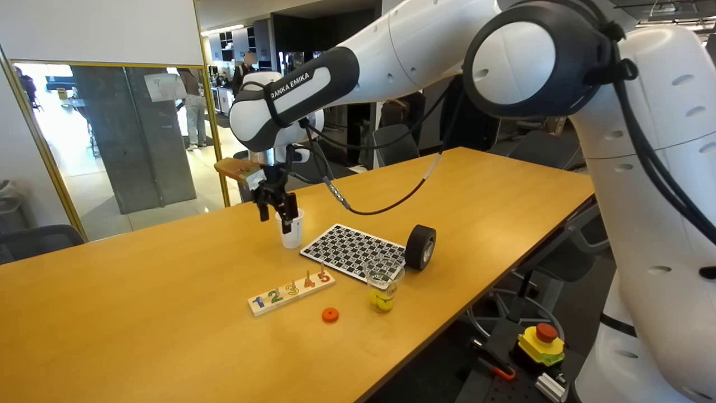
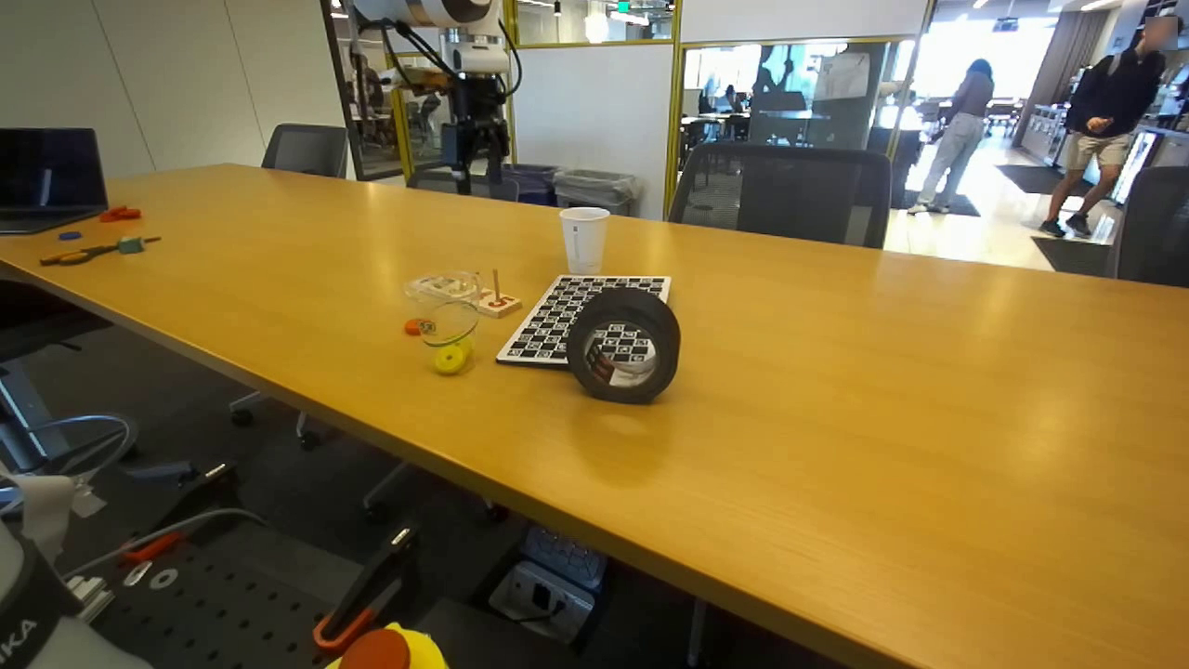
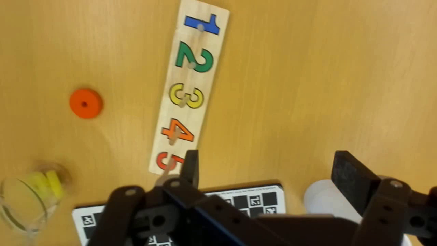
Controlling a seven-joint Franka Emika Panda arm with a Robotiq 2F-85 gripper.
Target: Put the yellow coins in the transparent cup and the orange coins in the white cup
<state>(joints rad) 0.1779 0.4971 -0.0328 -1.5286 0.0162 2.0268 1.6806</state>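
1. Yellow coins [image 1: 382,302]: round discs, low inside clear cup [image 1: 391,284]; its thin see-through walls taper.
2. Orange coin [image 3: 90,101]: flat disc, small central hole, on smooth table [image 1: 168,313], left of clear cup in both exterior views, near wooden peg strip [image 3: 196,78].
3. White cup [image 2: 584,243]: plain, tapered, upright, far side.
4. Gripper [image 3: 266,167]: black, blocky; jaws spread wide, wood grain between.
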